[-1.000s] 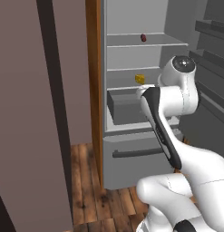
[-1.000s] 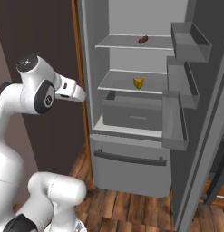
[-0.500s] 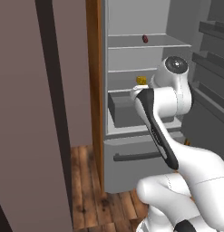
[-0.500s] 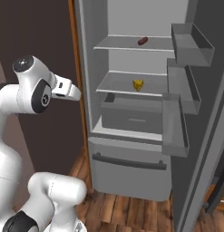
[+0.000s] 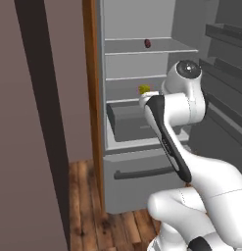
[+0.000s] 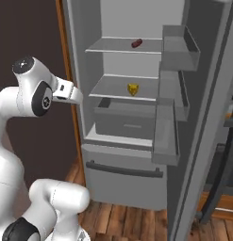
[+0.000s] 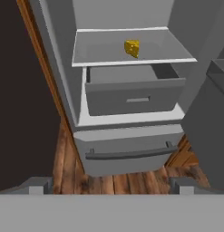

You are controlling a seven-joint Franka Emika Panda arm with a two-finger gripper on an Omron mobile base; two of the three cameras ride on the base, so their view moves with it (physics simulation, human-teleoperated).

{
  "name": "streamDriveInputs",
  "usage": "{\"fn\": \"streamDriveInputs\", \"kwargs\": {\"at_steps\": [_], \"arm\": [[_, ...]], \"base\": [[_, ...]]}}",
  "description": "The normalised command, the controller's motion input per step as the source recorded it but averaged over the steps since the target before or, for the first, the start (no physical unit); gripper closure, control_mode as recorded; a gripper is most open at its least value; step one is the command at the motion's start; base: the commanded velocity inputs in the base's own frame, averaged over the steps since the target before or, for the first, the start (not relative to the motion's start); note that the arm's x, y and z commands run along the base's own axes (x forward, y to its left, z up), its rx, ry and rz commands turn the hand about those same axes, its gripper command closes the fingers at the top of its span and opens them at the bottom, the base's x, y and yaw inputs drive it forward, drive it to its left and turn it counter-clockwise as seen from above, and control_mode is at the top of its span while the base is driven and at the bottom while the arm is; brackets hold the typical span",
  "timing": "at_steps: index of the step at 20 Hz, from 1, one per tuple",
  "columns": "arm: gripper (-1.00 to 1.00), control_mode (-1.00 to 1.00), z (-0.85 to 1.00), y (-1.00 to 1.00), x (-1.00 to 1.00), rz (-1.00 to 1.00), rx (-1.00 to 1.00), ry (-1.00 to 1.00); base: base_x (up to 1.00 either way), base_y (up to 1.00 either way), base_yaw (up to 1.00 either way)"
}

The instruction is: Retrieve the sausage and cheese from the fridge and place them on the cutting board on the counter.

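Cheese (image 7: 132,48) half-hidden behind arm in left view; fingers' state hidden.

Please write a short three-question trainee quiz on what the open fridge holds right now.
1. True or false: the sausage lies on a higher shelf than the cheese.
2. What sits directly below the cheese's shelf? A) a bottle rack B) a drawer pushed in C) a cutting board
3. Fill in: the fridge door stands ____.

Key: 1 true; 2 B; 3 open.
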Motion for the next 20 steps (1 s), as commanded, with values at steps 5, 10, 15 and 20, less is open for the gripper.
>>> {"fn": "streamDriveInputs", "kwargs": {"at_steps": [5, 10, 15, 20], "arm": [[-1.0, 1.0, 0.0, 0.0, 0.0, 0.0, 0.0, 0.0], [-1.0, 1.0, 0.0, 0.0, 0.0, 0.0, 0.0, 0.0], [-1.0, 1.0, 0.0, 0.0, 0.0, 0.0, 0.0, 0.0], [-1.0, 1.0, 0.0, 0.0, 0.0, 0.0, 0.0, 0.0]], "base": [[0.15, -0.54, -0.05], [0.86, -0.23, 0.0], [1.0, -0.09, 0.0], [0.96, -0.29, 0.0]]}}
